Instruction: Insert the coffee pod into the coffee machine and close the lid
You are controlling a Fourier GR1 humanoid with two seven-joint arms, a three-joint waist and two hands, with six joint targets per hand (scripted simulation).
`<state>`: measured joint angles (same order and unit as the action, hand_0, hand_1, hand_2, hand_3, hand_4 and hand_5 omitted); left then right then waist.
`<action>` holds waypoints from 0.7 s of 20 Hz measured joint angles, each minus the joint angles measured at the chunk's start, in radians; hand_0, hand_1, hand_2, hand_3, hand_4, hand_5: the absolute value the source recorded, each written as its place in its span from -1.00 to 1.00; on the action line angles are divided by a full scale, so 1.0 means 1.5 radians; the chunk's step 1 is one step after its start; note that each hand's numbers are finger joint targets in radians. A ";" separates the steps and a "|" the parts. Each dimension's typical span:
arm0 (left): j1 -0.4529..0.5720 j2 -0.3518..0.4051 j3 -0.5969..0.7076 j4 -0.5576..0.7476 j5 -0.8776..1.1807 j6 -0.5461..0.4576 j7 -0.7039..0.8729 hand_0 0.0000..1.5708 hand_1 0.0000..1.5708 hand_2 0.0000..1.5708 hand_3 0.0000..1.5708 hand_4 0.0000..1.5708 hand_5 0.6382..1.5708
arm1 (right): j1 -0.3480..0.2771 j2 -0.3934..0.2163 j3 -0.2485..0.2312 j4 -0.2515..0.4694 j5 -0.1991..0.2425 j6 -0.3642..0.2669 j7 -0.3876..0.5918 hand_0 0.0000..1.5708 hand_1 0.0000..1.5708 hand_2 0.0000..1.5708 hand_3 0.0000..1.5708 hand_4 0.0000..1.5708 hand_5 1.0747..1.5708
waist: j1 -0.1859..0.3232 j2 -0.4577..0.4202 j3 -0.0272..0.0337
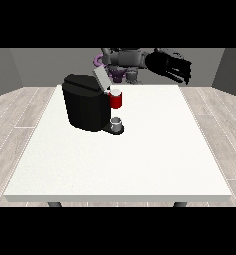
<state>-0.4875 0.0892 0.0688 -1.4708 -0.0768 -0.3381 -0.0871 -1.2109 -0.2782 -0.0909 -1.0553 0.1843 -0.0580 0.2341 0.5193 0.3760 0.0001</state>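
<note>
While the lid (100, 78) stands raised, the hand (172, 65) at the view's right hangs open — fingers spread, empty.

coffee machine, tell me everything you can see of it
The coffee machine is a bulky black box with a matte look, standing upright on the white table, left of centre and nearer the robot's edge. Its grey lid is tilted up, open. A red pod holder juts from its front at the top, and below it a small grey cup sits on the dark base. No hand touches it.
</note>
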 measured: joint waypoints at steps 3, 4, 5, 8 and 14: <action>0.006 -0.001 -0.002 -0.003 0.001 -0.002 -0.011 -1.00 -1.00 -1.00 -1.00 -0.58 1.00 | -0.016 0.006 -0.005 0.021 -0.005 0.002 -0.026 -1.00 -1.00 -1.00 -1.00 -1.00 1.00 | -0.005 0.005 -0.0002; 0.010 -0.003 -0.008 -0.006 -0.002 -0.002 -0.011 -1.00 -1.00 -1.00 -1.00 -0.68 1.00 | -0.016 0.015 -0.004 0.029 -0.004 -0.002 -0.033 -1.00 -1.00 -1.00 -1.00 -1.00 1.00 | -0.006 0.002 -0.0002; 0.011 0.001 -0.004 -0.008 0.004 -0.006 -0.005 -1.00 -1.00 -1.00 -1.00 -0.67 1.00 | -0.009 0.025 -0.001 0.033 -0.004 -0.006 -0.046 -1.00 -1.00 -1.00 -1.00 -1.00 1.00 | -0.011 -0.004 -0.0002; 0.023 -0.002 -0.002 -0.008 0.007 -0.002 0.009 -1.00 -1.00 -1.00 -1.00 -0.66 1.00 | 0.011 0.060 0.014 0.038 -0.007 -0.004 -0.081 -1.00 -1.00 -1.00 -1.00 -1.00 1.00 | -0.035 -0.028 -0.0001; 0.084 0.012 0.030 0.030 0.014 0.002 -0.015 -1.00 -1.00 -1.00 -1.00 -0.66 1.00 | 0.071 0.139 0.060 0.013 -0.017 0.003 -0.128 -1.00 -1.00 -1.00 -1.00 -0.67 1.00 | -0.097 -0.094 -0.0003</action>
